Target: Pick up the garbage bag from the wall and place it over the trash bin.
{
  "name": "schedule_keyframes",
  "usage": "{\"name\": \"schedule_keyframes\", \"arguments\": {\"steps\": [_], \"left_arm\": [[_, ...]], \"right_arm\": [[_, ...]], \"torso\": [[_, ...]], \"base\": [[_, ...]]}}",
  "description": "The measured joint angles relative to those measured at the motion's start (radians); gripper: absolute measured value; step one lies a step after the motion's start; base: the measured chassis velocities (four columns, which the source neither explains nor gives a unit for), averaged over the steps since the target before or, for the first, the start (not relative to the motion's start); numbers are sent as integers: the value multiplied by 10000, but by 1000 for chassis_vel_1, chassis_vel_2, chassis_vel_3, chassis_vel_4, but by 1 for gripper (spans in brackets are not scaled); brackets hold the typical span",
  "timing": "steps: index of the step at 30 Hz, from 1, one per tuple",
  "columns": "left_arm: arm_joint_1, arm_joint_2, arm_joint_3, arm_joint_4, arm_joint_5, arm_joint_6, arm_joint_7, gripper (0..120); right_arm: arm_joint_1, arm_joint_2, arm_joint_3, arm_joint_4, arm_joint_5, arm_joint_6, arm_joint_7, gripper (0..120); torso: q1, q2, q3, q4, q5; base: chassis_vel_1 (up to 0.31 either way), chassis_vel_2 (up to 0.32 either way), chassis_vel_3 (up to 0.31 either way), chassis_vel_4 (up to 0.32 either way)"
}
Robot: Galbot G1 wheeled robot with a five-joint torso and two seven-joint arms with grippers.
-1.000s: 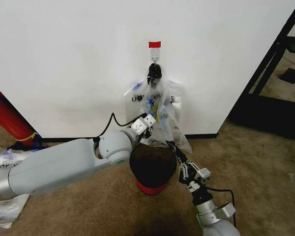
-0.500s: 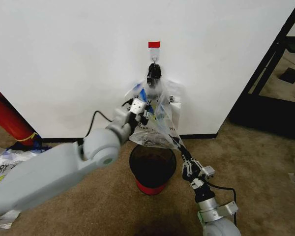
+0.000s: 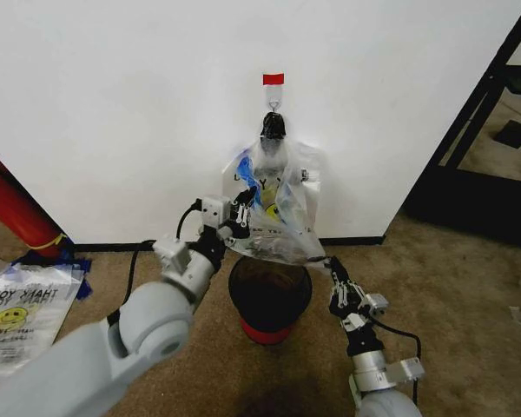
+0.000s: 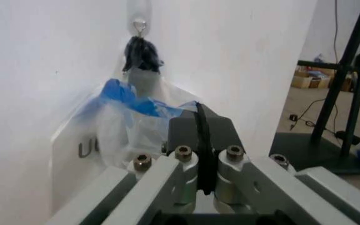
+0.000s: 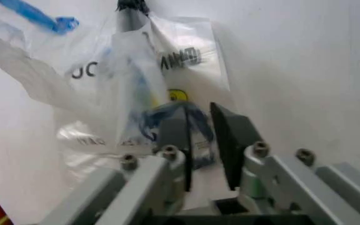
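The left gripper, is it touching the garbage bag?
Touching. In the left wrist view the left gripper has its fingers shut on a thin fold of the garbage bag.

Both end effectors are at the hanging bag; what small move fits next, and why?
Probably ease the garbage bag down and off the black clip. The left end effector looks shut on its edge, the right end effector is at the lower corner, and the trash bin sits directly below.

Garbage bag (image 3: 273,217) hanging over trash bin (image 3: 270,295), hiding bin's rear rim; bag print blurring
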Motion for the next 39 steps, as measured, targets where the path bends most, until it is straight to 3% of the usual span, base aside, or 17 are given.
{"name": "schedule_keyframes", "arguments": {"steps": [7,10,16,19,21,22,27,32,35,39], "left_arm": [[484,-327,26,-32,747,-112,222,0],[519,-478,142,129,934,-128,245,0],[486,-478,361,296,1029,-129,252,0],[267,-546,655,482,1051,-129,261,0],[44,-649,909,674,1047,-126,295,0],[0,-684,968,734,1047,-117,304,0],[-1,-695,996,772,1046,-80,303,0],[17,-703,991,758,1040,-58,301,0],[18,-675,978,725,1030,-46,299,0],[9,-664,970,707,1007,-30,295,0]], "right_arm": [[-1043,-566,411,829,-862,254,16,43],[-1274,-1224,704,1405,-868,64,236,58],[-180,-2396,683,1888,289,-1073,832,74],[371,-3159,687,1890,543,-1435,965,89],[754,-3834,662,1789,534,-1613,1025,97],[1244,-4345,427,1517,456,-1742,1038,98],[2859,-5152,-744,759,410,-2223,1077,100],[3832,-5211,-1556,389,690,-2526,1234,98],[4486,-4988,-2130,77,977,-2623,1336,90],[5009,-4625,-2722,-91,1289,-2808,1397,88]], "torso": [[0,0,0,-3,-1],[0,0,1,-4,-1],[0,0,1,2,2],[1,0,2,9,0],[2,0,2,-13,-5],[2,0,2,-5,2],[2,0,3,4,1],[2,0,3,-2,-1],[2,0,3,-1,-1],[2,0,2,-2,-2]], "base": [[0,0,0,0],[0,0,0,0],[0,0,0,0],[0,0,0,0],[0,0,0,0],[0,0,0,0],[0,0,0,0],[0,0,0,0],[0,0,0,0],[0,0,0,0]]}}
